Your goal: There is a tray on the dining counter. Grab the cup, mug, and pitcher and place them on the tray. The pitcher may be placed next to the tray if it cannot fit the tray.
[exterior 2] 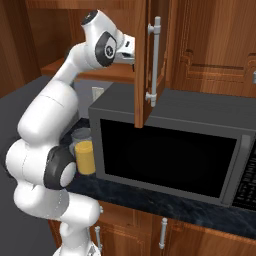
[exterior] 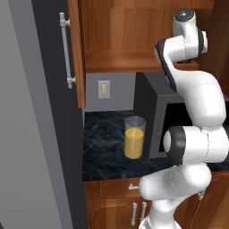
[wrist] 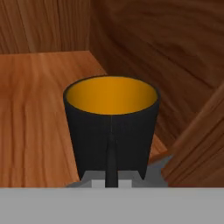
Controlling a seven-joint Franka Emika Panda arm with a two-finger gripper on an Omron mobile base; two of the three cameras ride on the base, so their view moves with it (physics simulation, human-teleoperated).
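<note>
Now | gripper [wrist: 111, 178]: clamped on mug [wrist: 111, 127], upright, orange inside showing | place: inside wooden cabinet [wrist: 39, 109] above microwave [exterior 2: 170, 150] | pitcher [exterior: 134, 137]: on counter [exterior: 105, 147], just left of microwave

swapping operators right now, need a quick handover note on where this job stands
End effector: shut on the mug, inside the open wall cabinet, mug close above the shelf.
Pitcher: on the wall counter beside the microwave, untouched.
Done: mug gripped.
Left: carry the mug to the tray, then fetch the pitcher and the cup.
</note>
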